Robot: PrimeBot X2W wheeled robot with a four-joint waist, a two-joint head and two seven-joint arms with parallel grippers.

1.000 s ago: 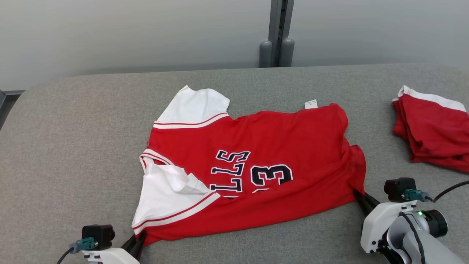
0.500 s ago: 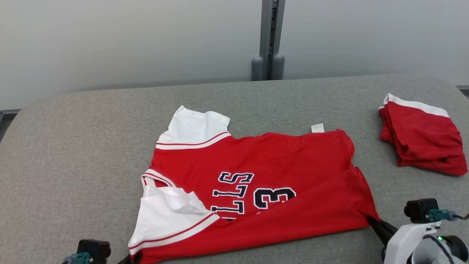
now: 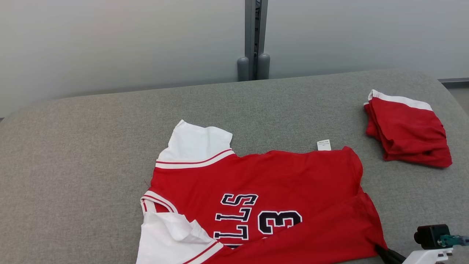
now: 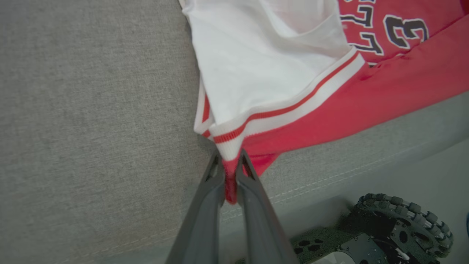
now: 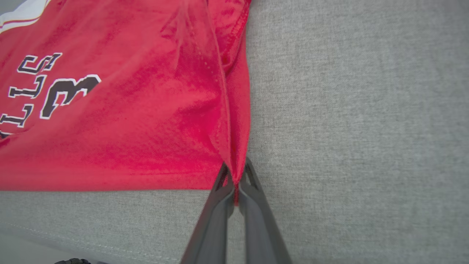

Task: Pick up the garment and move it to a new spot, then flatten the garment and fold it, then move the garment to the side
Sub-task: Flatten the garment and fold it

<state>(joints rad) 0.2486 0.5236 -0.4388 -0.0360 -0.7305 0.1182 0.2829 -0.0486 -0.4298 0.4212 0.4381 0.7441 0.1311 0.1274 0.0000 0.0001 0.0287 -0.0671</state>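
Observation:
The garment (image 3: 278, 190) is a red jersey with white sleeves, dark lettering and a "3", lying spread on the grey padded table (image 3: 91, 146). In the left wrist view my left gripper (image 4: 229, 165) is shut on the garment (image 4: 285, 73) at the striped hem of the white sleeve, close to the table's front edge. My right gripper (image 5: 235, 172) is shut on the red bottom corner of the garment (image 5: 128, 110). In the head view the right gripper (image 3: 383, 251) pinches that corner at the lower right.
A second red and white garment (image 3: 406, 132) lies folded at the table's far right. A grey post (image 3: 254, 40) stands behind the table against the pale wall. The robot's wheeled base (image 4: 399, 227) shows below the table's front edge.
The garment has been pulled toward the table's front edge, so it sits lower in the picture. The left gripper has dropped out of the bottom of the head view. Both grips on the garment are unchanged.

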